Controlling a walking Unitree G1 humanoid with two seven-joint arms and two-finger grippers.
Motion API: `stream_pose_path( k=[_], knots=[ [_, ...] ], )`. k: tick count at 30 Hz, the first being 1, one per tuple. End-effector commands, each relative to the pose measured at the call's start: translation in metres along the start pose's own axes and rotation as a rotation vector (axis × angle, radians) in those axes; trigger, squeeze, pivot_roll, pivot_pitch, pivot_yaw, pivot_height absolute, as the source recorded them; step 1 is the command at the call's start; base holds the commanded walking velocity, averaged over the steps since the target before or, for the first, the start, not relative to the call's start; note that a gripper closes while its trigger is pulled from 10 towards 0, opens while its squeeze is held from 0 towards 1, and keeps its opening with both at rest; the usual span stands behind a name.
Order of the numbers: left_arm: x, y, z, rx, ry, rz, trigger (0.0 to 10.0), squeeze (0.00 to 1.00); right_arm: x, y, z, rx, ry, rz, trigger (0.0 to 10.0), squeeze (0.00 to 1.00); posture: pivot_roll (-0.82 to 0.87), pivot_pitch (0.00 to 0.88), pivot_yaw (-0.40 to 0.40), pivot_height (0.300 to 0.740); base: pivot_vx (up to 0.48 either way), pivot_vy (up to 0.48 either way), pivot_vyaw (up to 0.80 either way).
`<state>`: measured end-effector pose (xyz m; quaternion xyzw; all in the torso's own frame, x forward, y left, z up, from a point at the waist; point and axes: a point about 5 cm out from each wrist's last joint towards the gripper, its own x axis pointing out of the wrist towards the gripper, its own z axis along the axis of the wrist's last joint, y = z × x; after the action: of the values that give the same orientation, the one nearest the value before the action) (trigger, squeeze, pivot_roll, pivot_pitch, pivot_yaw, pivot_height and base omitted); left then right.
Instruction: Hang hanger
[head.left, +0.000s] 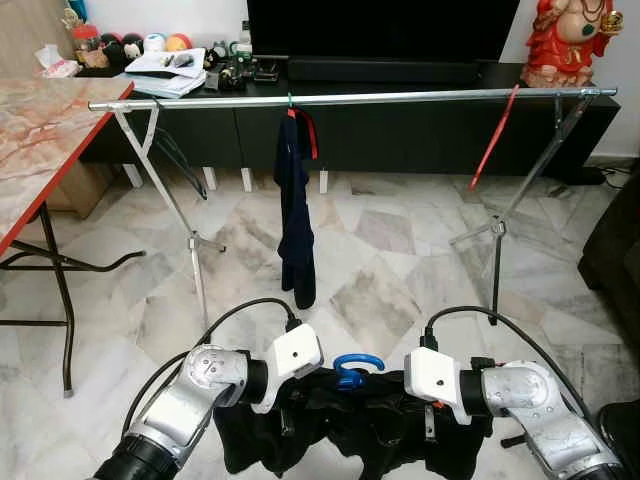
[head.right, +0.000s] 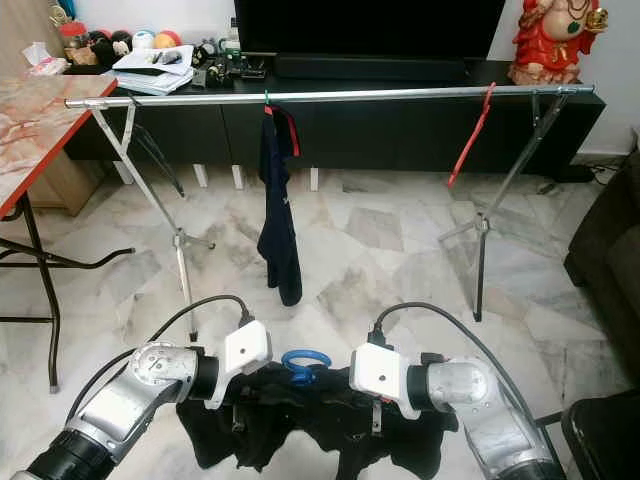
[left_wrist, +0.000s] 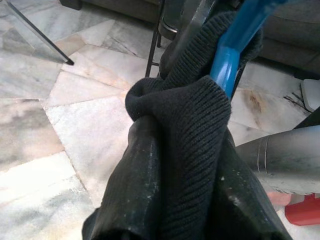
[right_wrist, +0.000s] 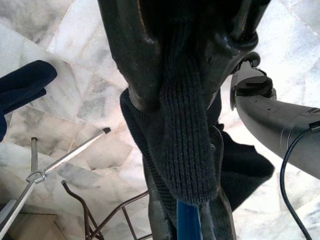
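A blue hanger (head.left: 355, 368) carries a black knit garment (head.left: 350, 430), held low in front of me between both arms. My left gripper (left_wrist: 185, 130) is shut on one shoulder of the knit, with the blue hanger arm (left_wrist: 230, 55) just beyond its fingertips. On the other shoulder my right gripper (right_wrist: 180, 90) is shut too, the hanger's blue arm (right_wrist: 187, 222) showing under the fabric. The silver rack rail (head.left: 350, 98) runs across the room ahead, well above and beyond the hanger.
A navy garment (head.left: 295, 200) hangs from the rail near its middle, and a bare red hanger (head.left: 495, 140) hangs towards its right end. The rack's legs (head.left: 195, 240) spread over the marble floor. A marble-topped table (head.left: 40, 140) stands left, a dark sofa (head.left: 615, 250) right, a black TV cabinet (head.left: 400, 135) behind.
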<state>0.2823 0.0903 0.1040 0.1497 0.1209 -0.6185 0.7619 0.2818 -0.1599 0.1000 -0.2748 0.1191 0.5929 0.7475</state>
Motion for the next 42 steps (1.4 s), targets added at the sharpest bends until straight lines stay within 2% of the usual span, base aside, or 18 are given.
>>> stream_pose_path(
  k=[1,11,12,13,14,15,22,28,35,41,42],
  knots=[
    [0.004,-0.005,-0.003,-0.017,-0.002,-0.021,0.0,0.00,-0.002,-0.013,0.018,-0.049,-0.065,-0.062,0.0,0.00,-0.06,0.115,0.006,0.740,0.000,0.000,0.00],
    [0.005,-0.005,-0.003,-0.019,-0.004,-0.018,0.0,0.00,-0.002,-0.014,0.017,-0.052,-0.058,-0.065,0.0,0.00,-0.06,0.103,0.007,0.740,0.000,0.000,0.00],
    [0.005,-0.005,-0.003,-0.019,-0.005,-0.017,0.0,0.00,-0.002,-0.014,0.017,-0.053,-0.057,-0.065,2.7,0.00,-0.06,0.101,0.008,0.740,0.000,0.000,0.00],
    [0.005,-0.006,-0.004,-0.021,-0.006,-0.016,0.0,0.00,-0.002,-0.013,0.016,-0.046,-0.053,-0.064,7.3,0.00,-0.06,0.097,0.007,0.740,0.000,0.000,0.00],
    [0.005,-0.006,-0.004,-0.021,-0.006,-0.016,0.0,0.00,-0.002,-0.013,0.015,-0.040,-0.050,-0.062,10.0,0.00,-0.06,0.096,0.007,0.740,0.000,0.000,0.00],
    [0.005,-0.006,-0.004,-0.021,-0.006,-0.016,0.0,0.00,-0.002,-0.013,0.015,-0.036,-0.049,-0.060,10.0,1.00,-0.06,0.095,0.008,0.740,0.000,0.000,0.00],
    [0.005,-0.006,-0.005,-0.023,-0.007,-0.011,0.0,0.00,-0.002,-0.009,0.011,-0.022,-0.036,-0.027,10.0,1.00,-0.06,0.083,0.009,0.740,0.000,0.000,0.00],
    [0.001,0.001,-0.011,-0.022,0.003,0.078,0.0,0.00,-0.006,0.002,0.003,-0.012,0.012,0.059,10.0,1.00,-0.07,0.070,0.008,0.740,0.000,0.000,0.00],
    [-0.002,0.004,-0.019,-0.024,0.016,0.141,0.0,0.00,-0.011,0.006,-0.004,-0.005,0.063,0.102,10.0,1.00,-0.07,0.060,0.007,0.740,0.000,0.000,0.00],
    [-0.005,0.010,-0.023,-0.021,0.026,0.221,0.0,0.00,-0.015,-0.001,-0.013,-0.027,0.140,0.038,10.0,1.00,-0.07,0.058,0.008,0.740,0.000,0.000,0.00],
    [-0.007,0.012,-0.028,-0.016,0.041,0.261,0.0,0.00,-0.016,-0.004,-0.019,-0.012,0.172,-0.004,10.0,1.00,-0.07,0.059,0.008,0.740,0.000,0.000,0.00]
  ],
)
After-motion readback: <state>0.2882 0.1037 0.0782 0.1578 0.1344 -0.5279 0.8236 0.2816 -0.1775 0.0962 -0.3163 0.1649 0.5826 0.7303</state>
